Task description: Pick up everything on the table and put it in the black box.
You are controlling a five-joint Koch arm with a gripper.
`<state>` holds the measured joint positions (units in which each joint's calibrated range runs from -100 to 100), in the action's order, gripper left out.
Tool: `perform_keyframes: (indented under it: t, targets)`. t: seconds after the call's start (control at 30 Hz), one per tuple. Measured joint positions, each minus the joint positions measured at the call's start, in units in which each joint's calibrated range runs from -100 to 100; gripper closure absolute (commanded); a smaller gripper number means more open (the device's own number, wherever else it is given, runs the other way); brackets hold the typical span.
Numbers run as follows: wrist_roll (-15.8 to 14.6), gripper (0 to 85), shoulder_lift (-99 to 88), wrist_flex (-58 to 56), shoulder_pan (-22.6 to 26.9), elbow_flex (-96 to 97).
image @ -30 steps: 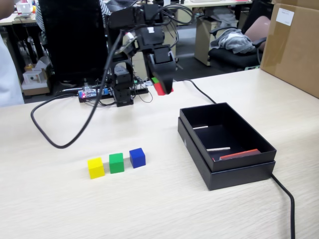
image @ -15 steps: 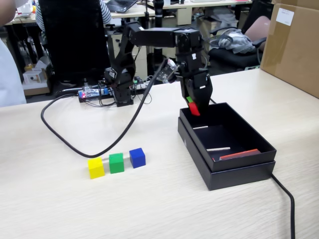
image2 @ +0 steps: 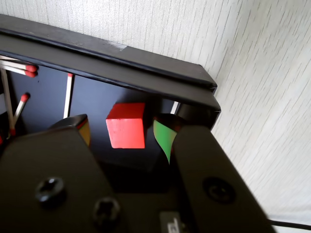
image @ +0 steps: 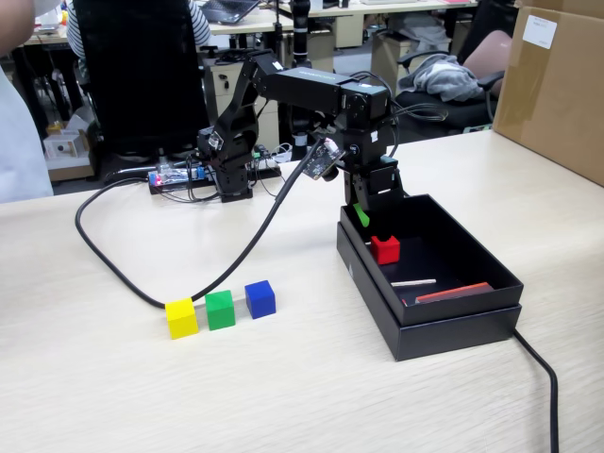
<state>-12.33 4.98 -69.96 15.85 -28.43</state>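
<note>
Office desks and a dark chair back stand behind the pale wood-grain table (image: 113,396). On it the black box (image: 453,326) sits to the right in the fixed view, and the red cube (image: 384,249) lies inside near its back corner. Above it the gripper (image2: 124,130) hangs with jaws spread, the cube loose between them and seemingly untouched. Yellow cube (image: 182,318), green cube (image: 220,309) and blue cube (image: 260,298) sit in a row left of the box, with a black cable (image: 104,260) meeting the yellow one.

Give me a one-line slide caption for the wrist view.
Open gripper above the red cube lying inside the black box, matchsticks scattered on its floor.
</note>
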Motion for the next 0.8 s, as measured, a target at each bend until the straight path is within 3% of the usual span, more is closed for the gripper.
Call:
perform_keyframes:
  t: [0.3, 0.5, 0.63, 0.73, 0.8]
  targets:
    - [1.32, 35.0, -25.24, -0.39, -2.78, 8.12]
    - [7.33, 37.9, -42.33, -0.77, -10.01, 10.95]
    - [10.84, 40.0, -43.11, -0.77, -15.92, 11.14]
    - [11.97, 38.6, -41.29, -0.77, -19.58, 11.05]
    - [11.82, 33.1, -38.83, -0.77, -21.25, 11.14]
